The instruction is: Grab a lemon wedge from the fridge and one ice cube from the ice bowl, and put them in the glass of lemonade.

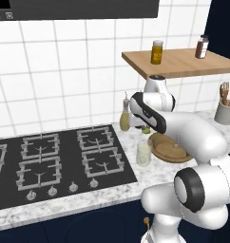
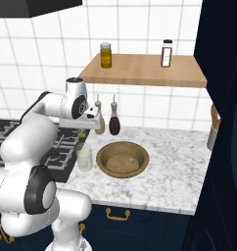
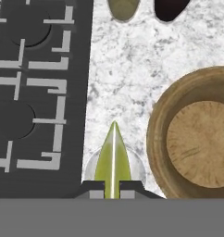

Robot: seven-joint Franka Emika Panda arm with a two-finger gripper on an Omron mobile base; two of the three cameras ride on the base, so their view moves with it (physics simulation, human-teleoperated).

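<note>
While the lemon wedge (image 3: 113,157) points up from between the two dark fingertips in the hand view, the gripper (image 3: 112,190) is closed tight on its lower end, so the yellow-green sliver is pinched at the base and stands free above. Directly behind the wedge in that view lies the round clear rim of the glass of lemonade (image 3: 134,169), so the wedge hangs over the glass. From the right base view the gripper (image 2: 82,131) hangs just above the glass of lemonade (image 2: 83,157), a small green speck showing at its tips, and the tumbler stands on the marble counter (image 2: 174,166) at the edge of the stove. From the left base view the glass of lemonade (image 1: 143,154) sits on the counter between the black stove (image 1: 55,161) and the wooden bowl (image 1: 168,148), partly under the arm's dark wrist.

Just beside the glass stands the wooden bowl (image 2: 122,159), wide and shallow, with a small pale piece inside it. Behind them, near the tiled wall, stand a spouted yellow-green bottle (image 1: 125,116) and a spouted dark red bottle (image 2: 114,121), close together. Above the counter a wooden shelf (image 2: 145,71) carries a yellow jar (image 2: 106,54) and a brown shaker (image 2: 166,53), well apart. At the far right of the left base view a grey holder (image 1: 225,107) with wooden utensils stands on the counter.
</note>
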